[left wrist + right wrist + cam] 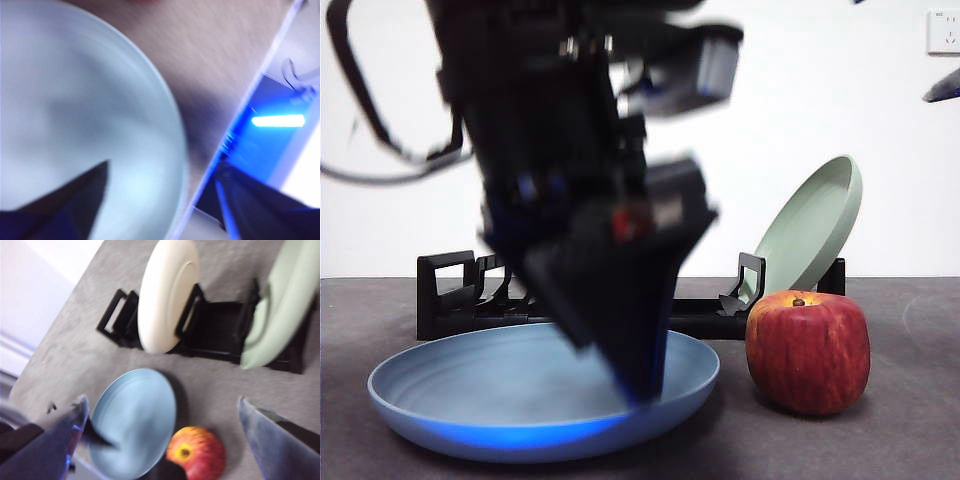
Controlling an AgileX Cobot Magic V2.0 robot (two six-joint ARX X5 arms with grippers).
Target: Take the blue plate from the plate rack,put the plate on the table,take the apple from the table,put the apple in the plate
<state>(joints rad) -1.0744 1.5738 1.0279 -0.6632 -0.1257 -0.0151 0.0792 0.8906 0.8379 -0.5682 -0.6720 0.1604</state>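
The blue plate (500,400) lies flat on the table (910,420) in front of the black plate rack (450,290). My left gripper (640,380) reaches down to the plate's right rim. In the left wrist view, blurred, its jaws stand wide apart, one over the plate (75,100) and one outside the rim; the gripper (165,200) is open. The red apple (808,350) stands on the table just right of the plate. My right gripper (160,440) is open and empty, high above the plate (135,410) and the apple (197,450).
A pale green plate (815,225) leans in the rack's right end. The right wrist view shows the rack (220,335) holding a cream-white plate (165,295) and the green plate (280,305). A black arm tip (945,88) shows at the top right.
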